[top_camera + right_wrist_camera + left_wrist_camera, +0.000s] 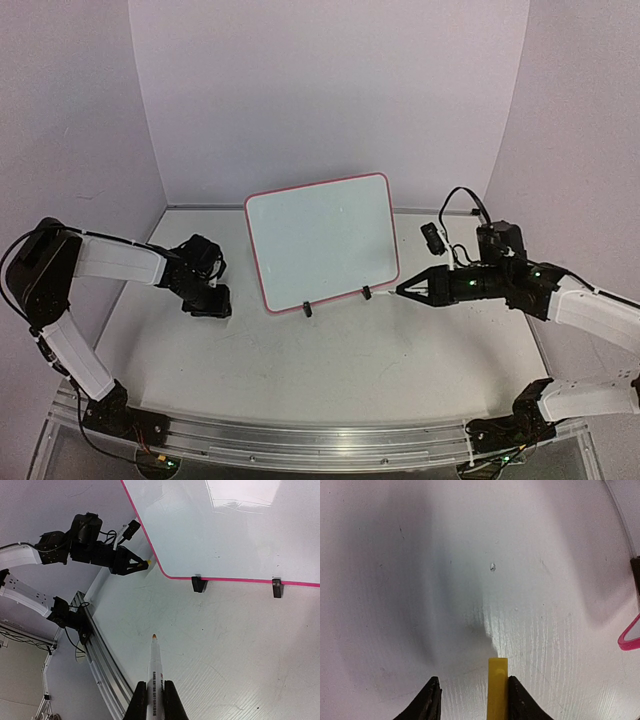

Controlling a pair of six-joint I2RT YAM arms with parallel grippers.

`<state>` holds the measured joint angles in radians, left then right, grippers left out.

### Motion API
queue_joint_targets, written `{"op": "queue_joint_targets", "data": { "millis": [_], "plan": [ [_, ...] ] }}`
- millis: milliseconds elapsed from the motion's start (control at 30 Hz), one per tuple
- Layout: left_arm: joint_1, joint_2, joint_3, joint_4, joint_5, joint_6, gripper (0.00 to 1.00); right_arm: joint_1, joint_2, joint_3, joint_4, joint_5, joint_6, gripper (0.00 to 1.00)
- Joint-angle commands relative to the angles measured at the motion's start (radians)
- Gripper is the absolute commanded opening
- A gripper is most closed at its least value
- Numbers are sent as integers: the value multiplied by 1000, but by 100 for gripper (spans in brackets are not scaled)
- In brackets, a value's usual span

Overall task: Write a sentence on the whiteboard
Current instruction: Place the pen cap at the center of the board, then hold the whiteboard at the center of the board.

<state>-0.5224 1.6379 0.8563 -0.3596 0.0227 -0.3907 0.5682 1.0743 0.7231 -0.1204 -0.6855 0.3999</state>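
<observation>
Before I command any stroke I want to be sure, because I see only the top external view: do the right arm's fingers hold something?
Observer: Yes. In the right wrist view the right fingers are shut on a slim white uncapped marker pen.
Operator: And the left side?
Observer: The left wrist view shows the left fingers apart, with a flat yellow strip against only one of them.
</observation>
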Motion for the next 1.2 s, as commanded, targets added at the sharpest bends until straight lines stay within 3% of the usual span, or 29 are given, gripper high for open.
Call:
{"op": "queue_joint_targets", "data": {
  "millis": [0,200,300,700,833,1033,1167],
  "plan": [
    [2,-5,28,-12,-13,12,47,4,-28,-9,28,19,9,0],
    [2,-29,16,-26,-34,15,69,4,-36,-27,28,24,15,0],
    [2,-43,7,-28,-44,13,73,4,-41,-30,29,24,17,0],
    [11,-230,-35,-16,-61,24,74,4,-88,-34,29,67,43,0],
    [76,-307,0,-60,-34,71,75,4,-121,-34,31,85,51,0],
    [241,-340,66,-45,203,119,75,5,-121,-35,76,70,68,0],
    [277,-337,77,52,306,77,75,19,-98,-36,154,72,104,0]
  ]
}}
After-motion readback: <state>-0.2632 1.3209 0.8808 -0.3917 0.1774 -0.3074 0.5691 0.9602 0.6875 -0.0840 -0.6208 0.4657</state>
